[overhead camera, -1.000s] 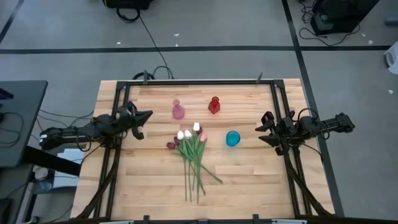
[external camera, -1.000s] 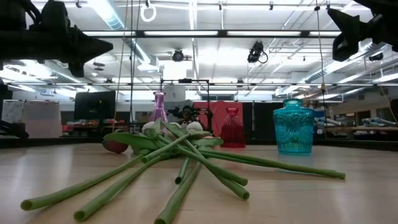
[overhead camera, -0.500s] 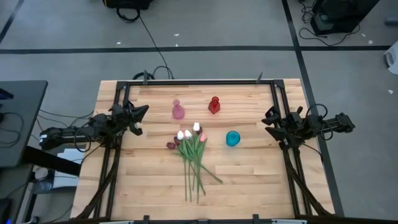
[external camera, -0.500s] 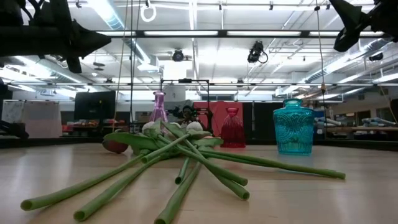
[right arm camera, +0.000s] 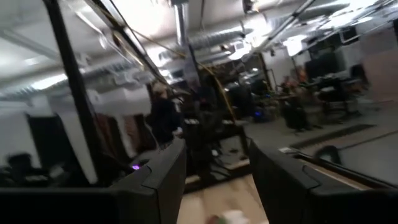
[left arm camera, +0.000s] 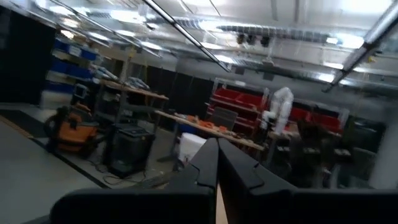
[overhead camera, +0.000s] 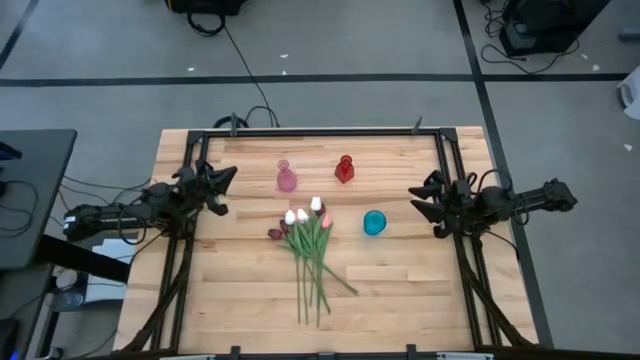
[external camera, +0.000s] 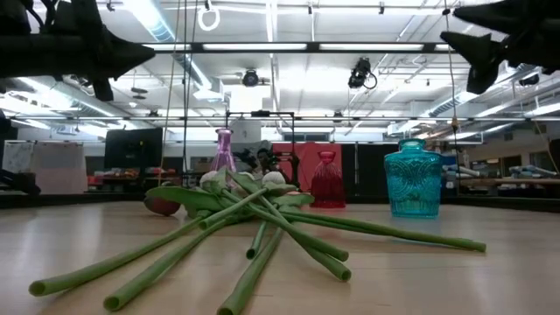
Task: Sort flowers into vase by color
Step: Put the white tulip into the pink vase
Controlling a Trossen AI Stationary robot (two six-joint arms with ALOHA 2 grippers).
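We see the tulips (overhead camera: 308, 247) lying bundled at mid-table, heads toward the pink vase (overhead camera: 287, 178), red vase (overhead camera: 345, 169) and teal vase (overhead camera: 374, 222). The left gripper (overhead camera: 225, 180), fingers pressed together and empty, hangs at the table's left edge. The right gripper (overhead camera: 420, 200), fingers parted around nothing, hangs at the right edge.

Lighting is even and bright from overhead; table (overhead camera: 400, 290) is evenly lit, with only faint soft shadows. In the low view the ceiling strip lights (external camera: 271, 45) glare hard, so both arms read as black silhouettes against them. Stems (external camera: 175, 254) nearest the lens are soft. Both wrist views are motion-blurred, with blown-out ceiling lights.
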